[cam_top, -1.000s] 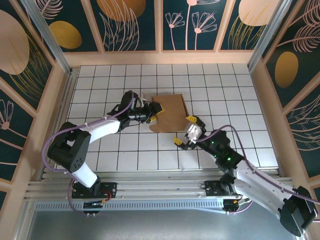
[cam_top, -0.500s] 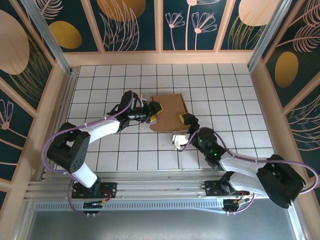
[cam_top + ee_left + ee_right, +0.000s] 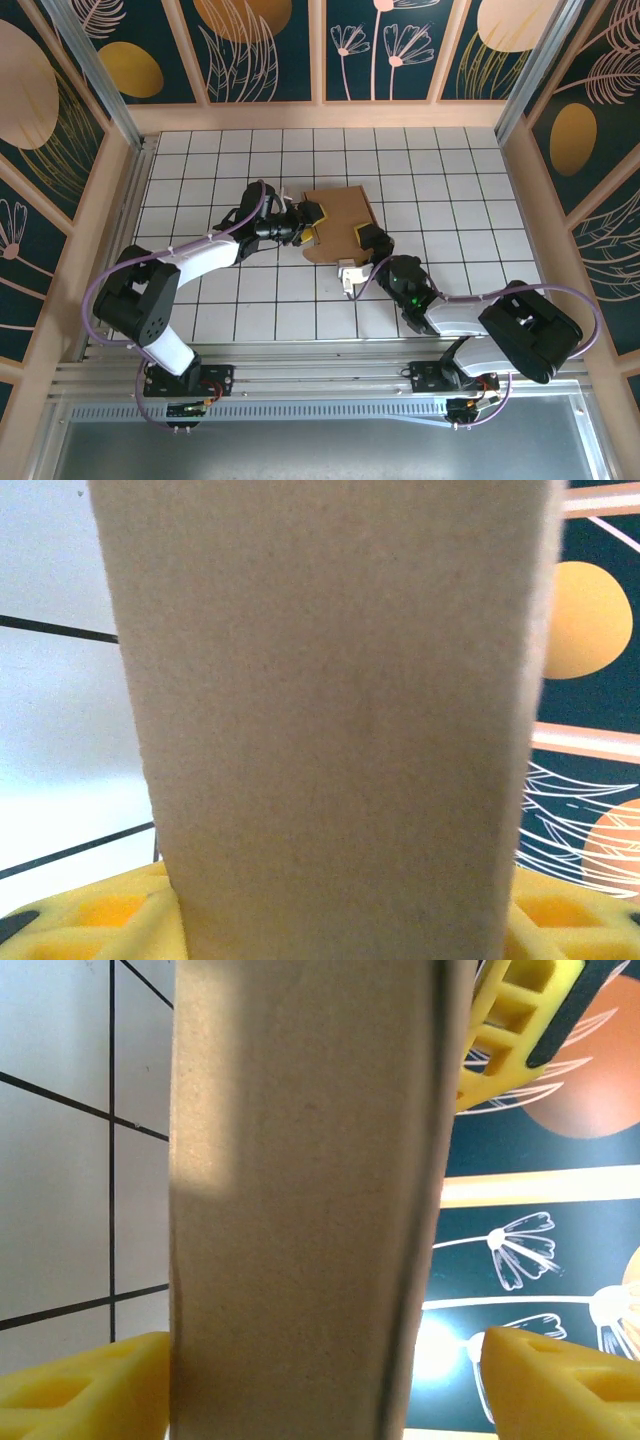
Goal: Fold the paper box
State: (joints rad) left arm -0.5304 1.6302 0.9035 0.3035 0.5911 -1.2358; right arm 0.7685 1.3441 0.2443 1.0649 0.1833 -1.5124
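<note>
Brown cardboard paper box [image 3: 338, 218] is held up above the white gridded table [image 3: 450, 180], flanked by both arms. The left gripper [image 3: 311, 225] is at its left edge, and a cardboard panel fills the space between its yellow pads [image 3: 80, 925] from one to the other. The right gripper [image 3: 360, 256] straddles the near right edge, jaws apart: one pad [image 3: 80, 1390] against the panel, a clear gap before the other.

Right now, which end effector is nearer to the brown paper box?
Left, narrowly. The left end effector pinches the paper box at its left edge; the right end effector straddles the near right edge with a gap showing on one side.
</note>
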